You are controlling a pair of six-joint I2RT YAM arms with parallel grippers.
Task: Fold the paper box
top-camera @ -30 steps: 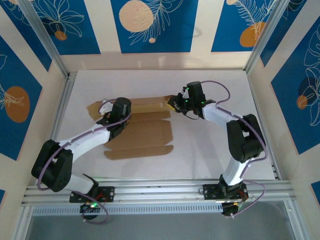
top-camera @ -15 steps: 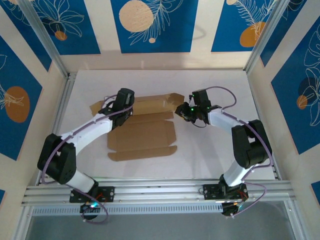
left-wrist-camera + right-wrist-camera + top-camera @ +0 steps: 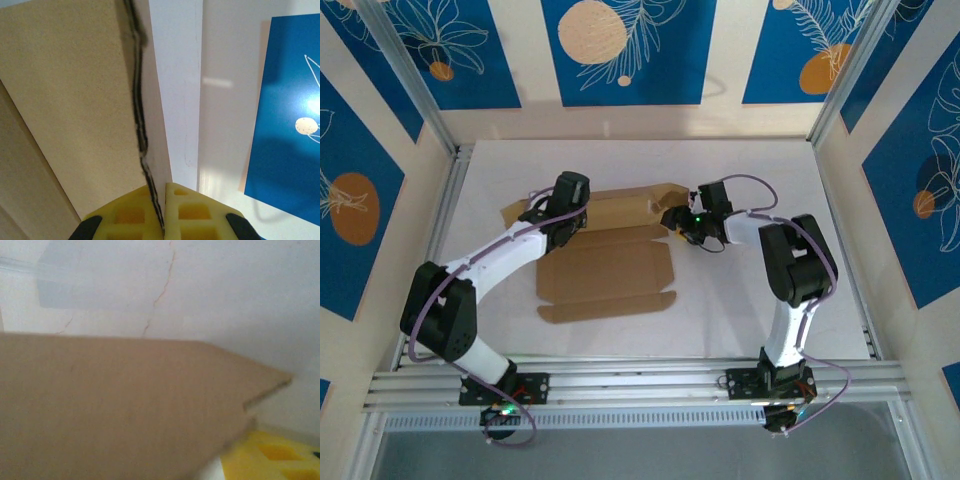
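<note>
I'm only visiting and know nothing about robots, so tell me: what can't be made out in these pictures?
Right wrist view: blurred; a paper box flap covers most of the yellow fingers, so a grip cannot be told.
Top view: the right gripper is too small to judge; the left arm hides part of the box.
Left wrist view: the bottom edge cuts off the left gripper, shut on a cardboard edge.

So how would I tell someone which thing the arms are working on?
Look at the white table inside the blue-and-cream walls. Lying near its middle, between the left arm and right arm, is the paper box: a mostly flat brown cardboard sheet with flaps and creases. It is the only brown thing there.
</note>
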